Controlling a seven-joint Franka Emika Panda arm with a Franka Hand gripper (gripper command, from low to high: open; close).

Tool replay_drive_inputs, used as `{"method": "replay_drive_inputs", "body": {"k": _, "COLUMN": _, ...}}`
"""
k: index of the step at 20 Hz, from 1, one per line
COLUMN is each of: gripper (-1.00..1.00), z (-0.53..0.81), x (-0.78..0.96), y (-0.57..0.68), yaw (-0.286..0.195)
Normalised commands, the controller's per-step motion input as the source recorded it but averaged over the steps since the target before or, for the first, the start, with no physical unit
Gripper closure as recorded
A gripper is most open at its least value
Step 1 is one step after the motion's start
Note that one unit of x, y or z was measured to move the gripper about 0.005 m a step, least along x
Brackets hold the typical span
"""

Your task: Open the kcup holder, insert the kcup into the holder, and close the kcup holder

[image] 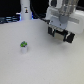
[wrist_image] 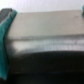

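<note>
I see the kcup [image: 23,45] standing upright and alone on the pale tabletop [image: 40,67], toward the exterior view's left, green top up and nothing touching it. Well apart from it, toward the exterior view's right and farther back, sits the kcup holder [image: 61,35], a dark boxy shape mostly hidden behind the arm. My gripper [image: 62,31] hangs right at the holder's front, and the wrist view is filled by a blurred dark surface with a grey band, so I judge I am pressed in close to a drawer front. I cannot tell whether the jaws are parted or closed on anything; the pictures are too soft. The pod waits in the open, I reckon, because the drawer has to come out first. A tall white post [image: 24,11] stands at the back.
</note>
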Motion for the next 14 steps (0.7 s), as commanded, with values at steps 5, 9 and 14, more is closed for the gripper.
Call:
{"method": "replay_drive_inputs", "body": {"k": 5, "gripper": 1.00, "z": 0.18, "x": 0.92, "y": -0.37, "yaw": -0.072}}
{"method": "replay_drive_inputs", "body": {"k": 9, "gripper": 1.00, "z": 0.21, "x": 0.87, "y": -0.37, "yaw": -0.079}}
{"method": "replay_drive_inputs", "body": {"k": 14, "gripper": -1.00, "z": 0.22, "x": 0.39, "y": -0.02, "yaw": -0.071}}
